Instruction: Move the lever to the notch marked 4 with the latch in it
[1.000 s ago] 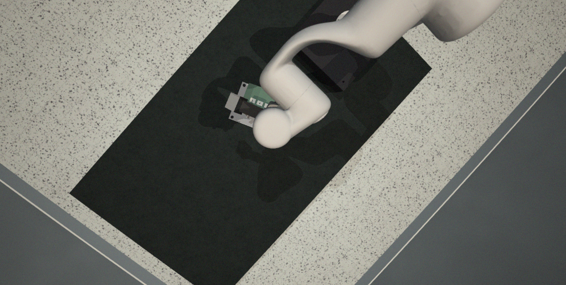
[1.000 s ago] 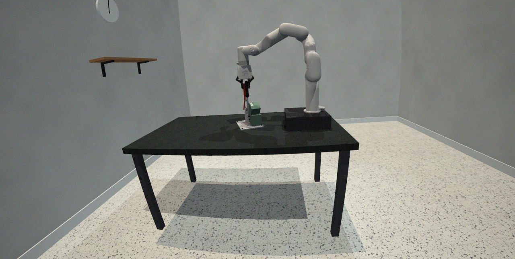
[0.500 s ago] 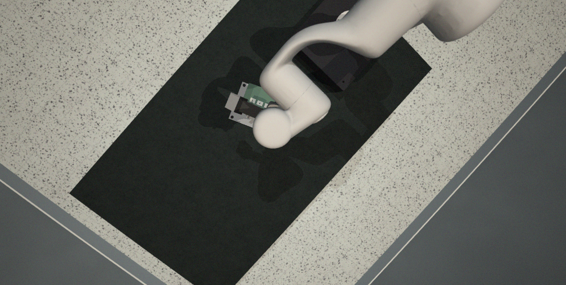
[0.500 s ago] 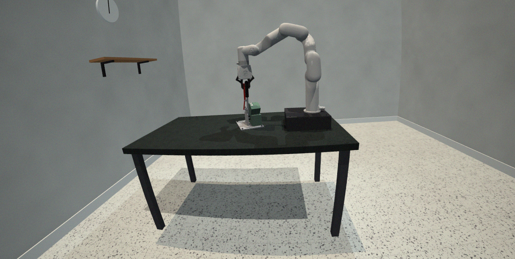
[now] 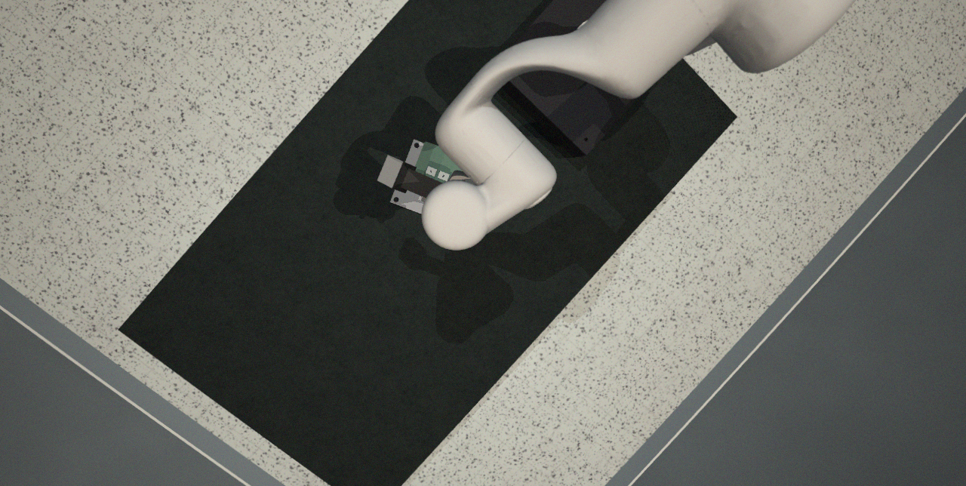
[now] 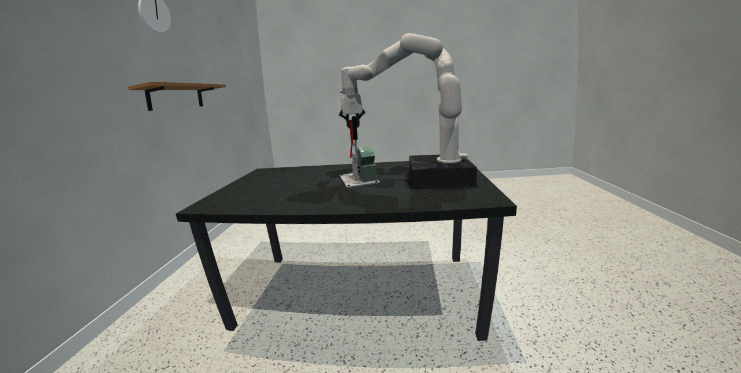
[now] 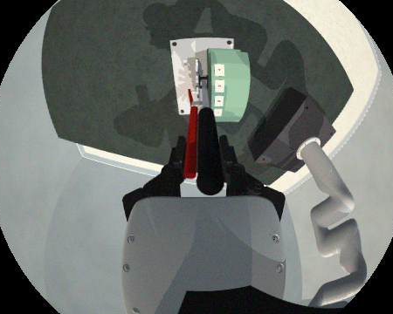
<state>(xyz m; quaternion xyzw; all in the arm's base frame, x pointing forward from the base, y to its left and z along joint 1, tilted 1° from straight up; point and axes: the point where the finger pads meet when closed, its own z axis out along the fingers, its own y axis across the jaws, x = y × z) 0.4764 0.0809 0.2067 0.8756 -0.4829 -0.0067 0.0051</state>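
The lever stands upright on a grey base plate [image 7: 188, 72] on the black table, next to a green block [image 7: 231, 84] that carries several small white number plates [image 7: 220, 85]. In the wrist view my gripper [image 7: 203, 145] is shut on the lever's black handle [image 7: 210, 152] and the red bar [image 7: 191, 142], which lies pressed along the handle's left side. In the exterior view the gripper [image 6: 352, 119] grips the top of the lever [image 6: 354, 145] from above. The latch and the notches are too small to read. In the top view the arm hides most of the lever unit.
The arm's dark base block [image 6: 441, 170] sits on the table to the right of the lever unit. A wooden shelf [image 6: 176, 88] and a round clock [image 6: 154, 12] hang on the left wall, far from the arm.
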